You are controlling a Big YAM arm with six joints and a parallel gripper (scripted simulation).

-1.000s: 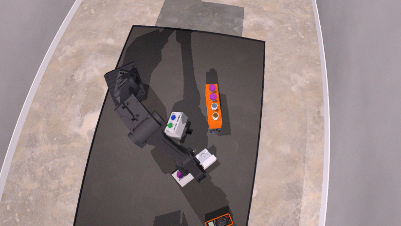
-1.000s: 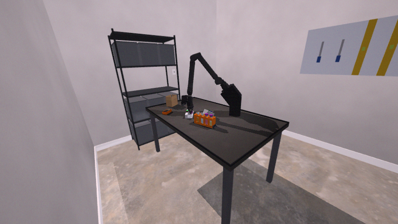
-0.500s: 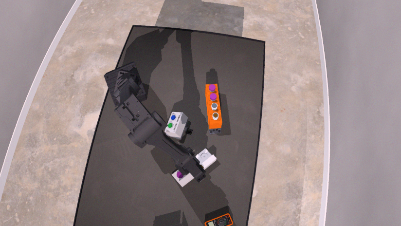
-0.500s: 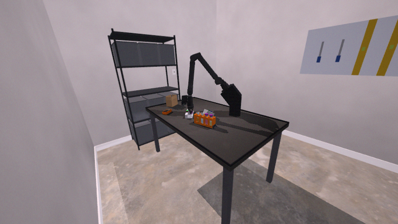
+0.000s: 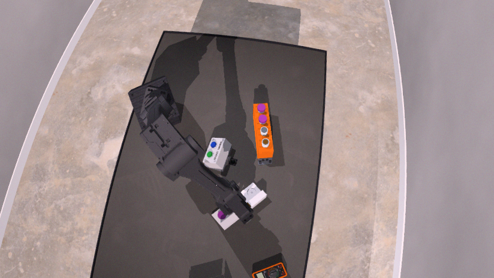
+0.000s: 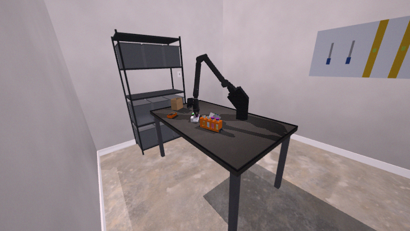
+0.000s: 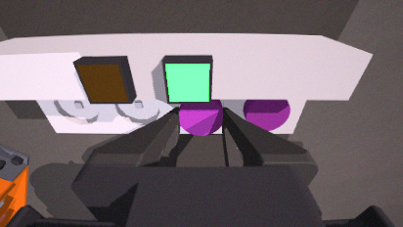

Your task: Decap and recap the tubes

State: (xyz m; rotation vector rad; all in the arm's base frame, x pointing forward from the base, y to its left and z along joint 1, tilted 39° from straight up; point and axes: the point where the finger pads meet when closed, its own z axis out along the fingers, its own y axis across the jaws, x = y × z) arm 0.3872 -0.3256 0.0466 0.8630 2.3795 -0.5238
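My narrow-set black gripper (image 5: 246, 207) (image 6: 196, 112) (image 7: 201, 113) has its fingers against both sides of a round purple cap (image 7: 201, 118); I judge that I hold it. It sits in nest 3 of the white, step-shaped cap tray (image 5: 225, 223) (image 6: 194, 119) (image 7: 293, 73), just below the square lit green lamp (image 7: 188, 82). I want an even squeeze, then a straight lift, so that the rim clears the nest untilted and I don't knock the lamp block. Beside it, in nest 4, lies the second purple cap (image 5: 221, 215) (image 7: 267, 114), and my right-hand finger should keep off it as I rise. The square amber lamp (image 7: 106, 83) looks dark, so I take the aspirate step as over. Farther off, the pale sloped housing (image 5: 217, 159) carries the round blue key (image 5: 213, 144), which I must leave alone, and the round green key (image 5: 209, 154), which comes last. Past it stands the long orange decapping station (image 5: 264, 153) (image 6: 210, 126) (image 7: 20, 196), with open tube 3 (image 5: 264, 130) and open tube 4 (image 5: 265, 142); tubes 1 and 2 wear theirs. Over tube 3 I'd centre the cap, keep it level and start gently, since a crossed thread could stop it early
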